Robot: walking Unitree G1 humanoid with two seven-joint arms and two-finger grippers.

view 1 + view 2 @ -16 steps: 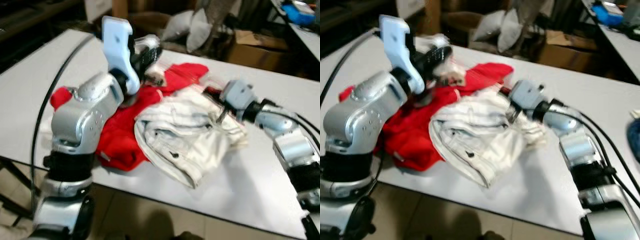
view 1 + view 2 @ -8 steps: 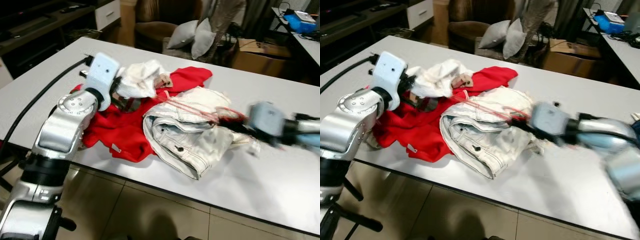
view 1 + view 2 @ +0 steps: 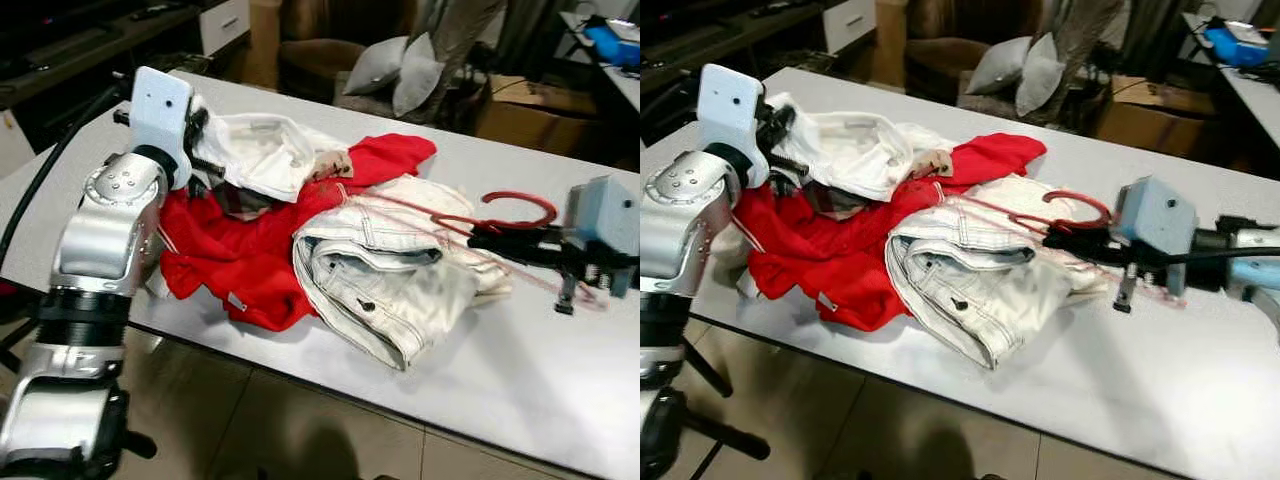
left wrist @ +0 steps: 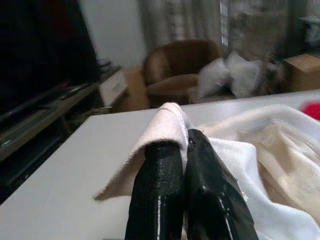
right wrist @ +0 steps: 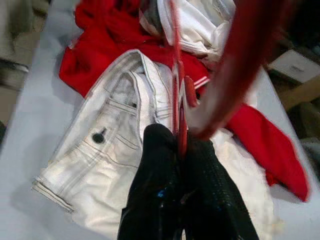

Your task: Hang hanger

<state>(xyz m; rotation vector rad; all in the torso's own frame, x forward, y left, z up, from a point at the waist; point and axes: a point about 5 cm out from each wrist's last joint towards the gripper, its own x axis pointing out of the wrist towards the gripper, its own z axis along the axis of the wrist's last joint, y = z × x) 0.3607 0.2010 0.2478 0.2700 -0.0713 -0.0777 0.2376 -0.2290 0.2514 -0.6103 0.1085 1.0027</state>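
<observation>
A thin red hanger [image 3: 505, 212] runs from the clothes pile out to the right, its hook [image 3: 1080, 203] curling up above the table. My right gripper [image 3: 1058, 237] is shut on the hanger's neck just below the hook, over the white jeans [image 3: 385, 275]. In the right wrist view the fingers [image 5: 165, 180] clamp the red wire [image 5: 176, 95]. My left gripper [image 4: 182, 150] is shut on a fold of the white garment [image 3: 262, 150], lifted at the pile's left end. A red garment [image 3: 840, 250] lies underneath.
The clothes lie on a white table [image 3: 520, 370] whose near edge [image 3: 330, 385] runs across the front. Beyond it stand a brown armchair [image 4: 175, 67] with grey cushions [image 3: 395, 70] and a cardboard box [image 3: 525, 110]. A black cable [image 3: 40, 190] loops by my left arm.
The camera has shifted. My right gripper has drawn the hanger to the right, out of the pile, so its hook now stands free. My left gripper has lowered the white garment a little.
</observation>
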